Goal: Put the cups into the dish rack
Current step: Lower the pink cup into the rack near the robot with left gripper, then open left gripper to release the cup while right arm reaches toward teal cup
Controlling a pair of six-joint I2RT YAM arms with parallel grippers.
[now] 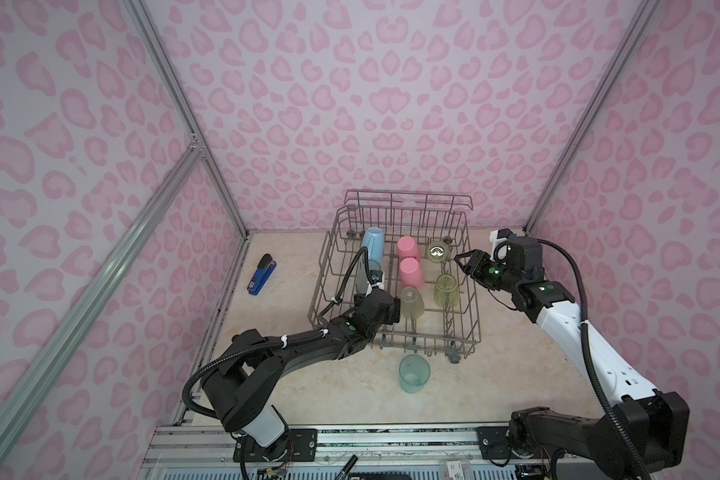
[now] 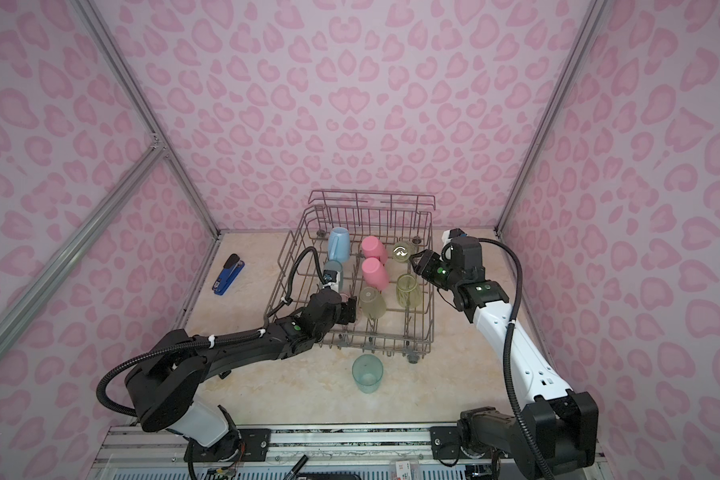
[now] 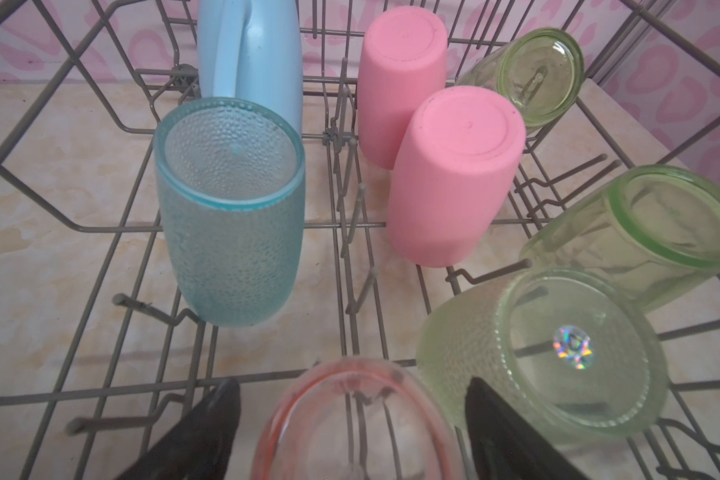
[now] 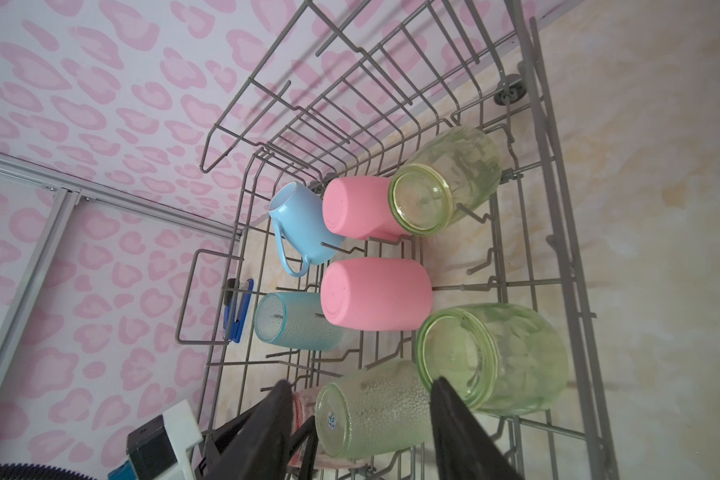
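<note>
Left pincer (image 3: 354,383) wide around salmon cup (image 3: 352,436), right pincer (image 4: 362,381) agape; marbled beige tabletop (image 1: 495,374), pink-spotted walls (image 1: 350,104).

Beige marble-look table (image 1: 495,361) carried 3 things directly. Grey wire dish rack (image 1: 408,220) stood on its wheels at approx. 12 o'clock from table ctr, near back wall. Blue stapler (image 1: 261,275) lay flat at 10 o'clock, well apart from rack. Teal tumbler (image 1: 414,372) stood upright, mouth up, at rack's 6 o'clock, just beside its front edge.
</note>
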